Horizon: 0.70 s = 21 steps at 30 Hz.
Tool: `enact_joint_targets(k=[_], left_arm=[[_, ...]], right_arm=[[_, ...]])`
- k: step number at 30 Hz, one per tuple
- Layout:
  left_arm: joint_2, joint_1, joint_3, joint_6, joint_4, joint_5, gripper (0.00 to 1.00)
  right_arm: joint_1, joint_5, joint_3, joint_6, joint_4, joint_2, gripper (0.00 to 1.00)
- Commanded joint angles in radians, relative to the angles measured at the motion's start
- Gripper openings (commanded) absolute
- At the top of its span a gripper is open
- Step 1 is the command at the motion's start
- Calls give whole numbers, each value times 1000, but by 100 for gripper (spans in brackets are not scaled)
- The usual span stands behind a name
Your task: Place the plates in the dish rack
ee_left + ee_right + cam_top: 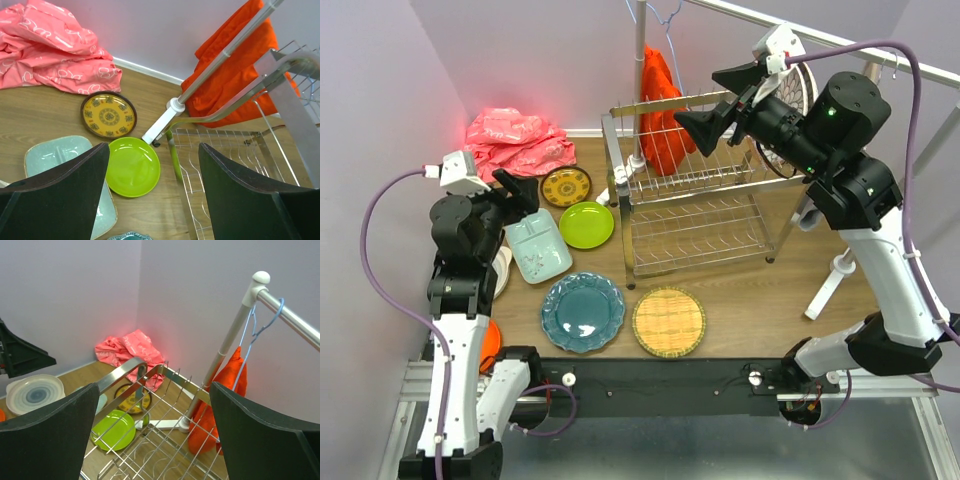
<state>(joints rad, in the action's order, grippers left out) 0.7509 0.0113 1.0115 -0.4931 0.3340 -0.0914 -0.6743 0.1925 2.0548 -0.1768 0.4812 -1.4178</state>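
The chrome wire dish rack (695,200) stands mid-table. Left of it and in front lie a teal scalloped plate (582,312), a woven-yellow plate (669,322), a lime green plate (586,224), a dark-yellow round plate (566,186) and a mint divided tray (538,247). A patterned white plate (805,88) shows behind my right arm. My left gripper (520,195) hovers open and empty over the tray; its wrist view shows the lime plate (132,167) between the spread fingers. My right gripper (705,105) hangs open and empty above the rack's top tier (165,410).
A pink cloth (518,138) is bunched at the back left. An orange cloth (662,110) hangs from a white rail stand behind the rack. A grey-swirl plate (35,392) and an orange plate (490,340) lie near my left arm.
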Motion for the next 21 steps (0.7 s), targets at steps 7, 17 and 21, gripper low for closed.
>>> enact_joint_targets(k=[7,17,21], left_arm=[[105,4,-86,34,-124,-91,81],[453,58,-67,83,-249,-172,80],[695,107,48,111,-242,-231,77]], right_arm=[[-5,35,-1,56,0,-27,99],[-5,35,-10,68,0,-18,100],[-4,25,-42,106,-1,-12,100]])
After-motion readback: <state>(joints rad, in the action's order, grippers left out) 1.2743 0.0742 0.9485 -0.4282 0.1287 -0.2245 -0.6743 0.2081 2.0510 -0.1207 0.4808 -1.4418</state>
